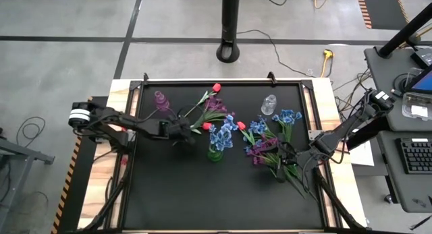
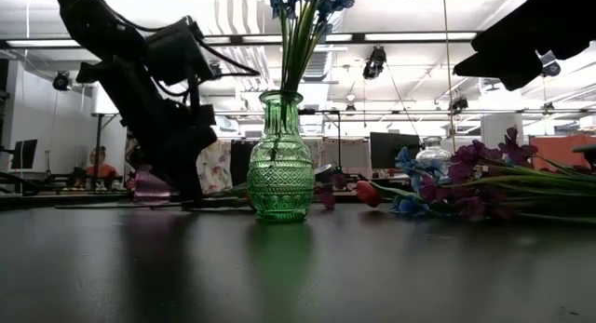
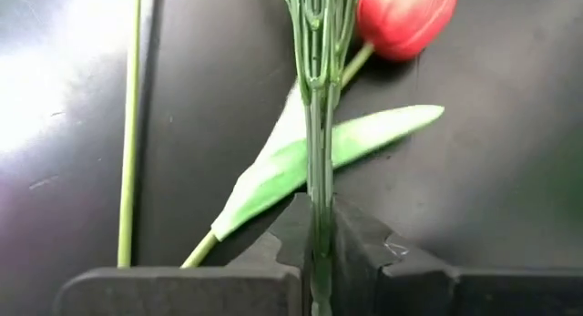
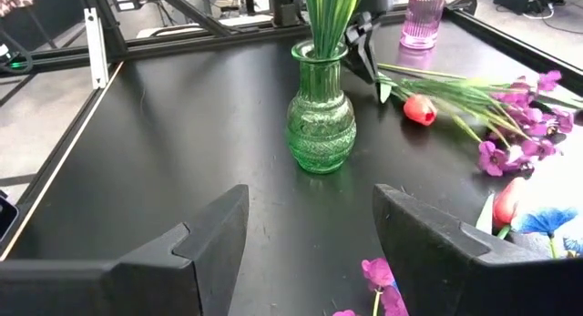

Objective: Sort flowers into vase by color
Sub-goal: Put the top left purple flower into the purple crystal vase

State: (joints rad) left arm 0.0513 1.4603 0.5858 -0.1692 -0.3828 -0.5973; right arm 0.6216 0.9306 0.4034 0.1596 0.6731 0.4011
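Left fingers pinch a green flower stem on the black tabletop (image 1: 169, 193).

The left gripper (image 3: 317, 248) has its fingers (image 3: 360, 248) pressed tight on the thin green stem (image 3: 317, 125) between them; a red tulip bud (image 3: 401, 20) and its leaf (image 3: 301, 161) lie just beyond. The right gripper (image 4: 310, 239) hovers with fingers wide and nothing between them, the green vase (image 4: 321, 116) of blue flowers (image 1: 221, 136) ahead, and purple flowers (image 4: 519, 134) lying beside.

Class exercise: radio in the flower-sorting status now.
Left gripper shut on green stem. Right gripper open, empty. Blue flowers in green vase. Nothing blocking.
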